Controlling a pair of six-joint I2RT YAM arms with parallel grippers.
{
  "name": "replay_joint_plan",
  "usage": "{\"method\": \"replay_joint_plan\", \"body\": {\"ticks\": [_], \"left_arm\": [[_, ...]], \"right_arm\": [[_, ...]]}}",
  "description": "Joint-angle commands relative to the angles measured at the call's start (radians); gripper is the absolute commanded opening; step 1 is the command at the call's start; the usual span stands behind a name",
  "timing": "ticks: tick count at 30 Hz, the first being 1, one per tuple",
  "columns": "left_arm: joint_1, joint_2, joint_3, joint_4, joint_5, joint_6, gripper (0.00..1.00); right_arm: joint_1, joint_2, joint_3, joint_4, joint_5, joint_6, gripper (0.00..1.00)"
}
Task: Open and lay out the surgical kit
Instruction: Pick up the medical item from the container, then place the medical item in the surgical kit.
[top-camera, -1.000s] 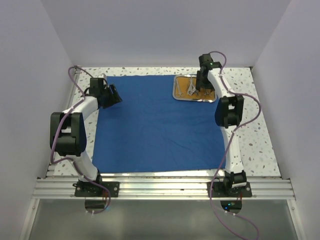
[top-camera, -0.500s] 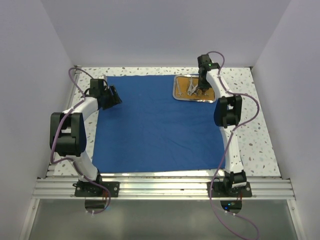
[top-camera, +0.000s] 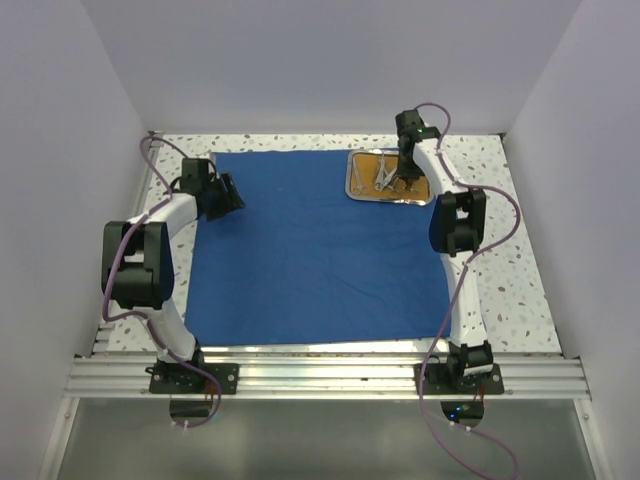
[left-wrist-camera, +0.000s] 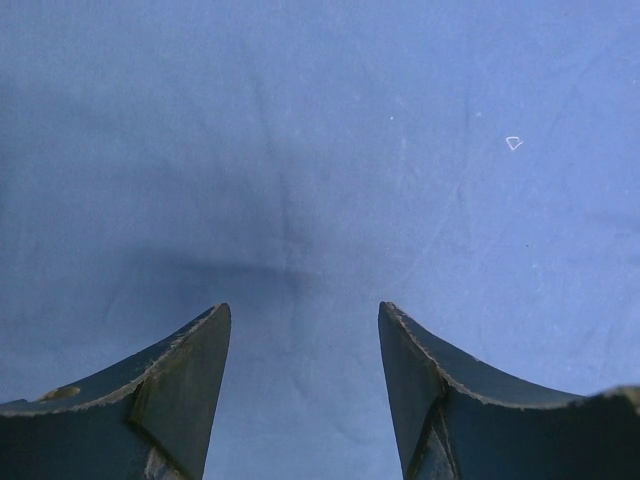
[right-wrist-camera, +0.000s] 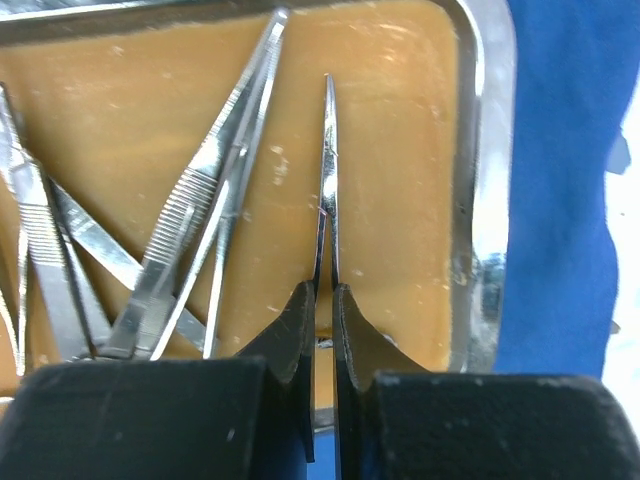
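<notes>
The royal-blue cloth lies spread flat on the table. At its far right corner sits the steel tray with an orange-brown inside. Several silver instruments lie in it. My right gripper reaches down into the tray. In the right wrist view the right gripper is shut on slim scissors or a clamp near the tray's rim; ribbed forceps lie to the left. My left gripper hovers over the cloth's far left edge. In the left wrist view the left gripper is open over bare cloth.
The speckled tabletop shows on both sides of the cloth. White walls close in the left, right and back. An aluminium rail with the arm bases runs along the near edge.
My right gripper has closed onto the slim scissors or clamp in the tray, and its wrist has shifted slightly. The left arm has barely moved.
</notes>
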Motion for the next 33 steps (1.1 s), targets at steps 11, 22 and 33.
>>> {"method": "replay_joint_plan", "body": {"ticks": [11,22,33], "left_arm": [[0.007,-0.011,0.058,0.027,0.055,-0.015,0.63],[0.007,-0.05,0.023,0.051,0.066,-0.026,0.63],[0.004,-0.041,0.049,0.047,0.077,-0.039,0.64]], "right_arm": [[-0.009,-0.339,-0.104,-0.011,0.038,0.029,0.0],[0.017,-0.662,-0.504,-0.038,-0.08,0.106,0.0],[0.148,-1.068,-1.2,-0.096,-0.088,0.206,0.0]]}}
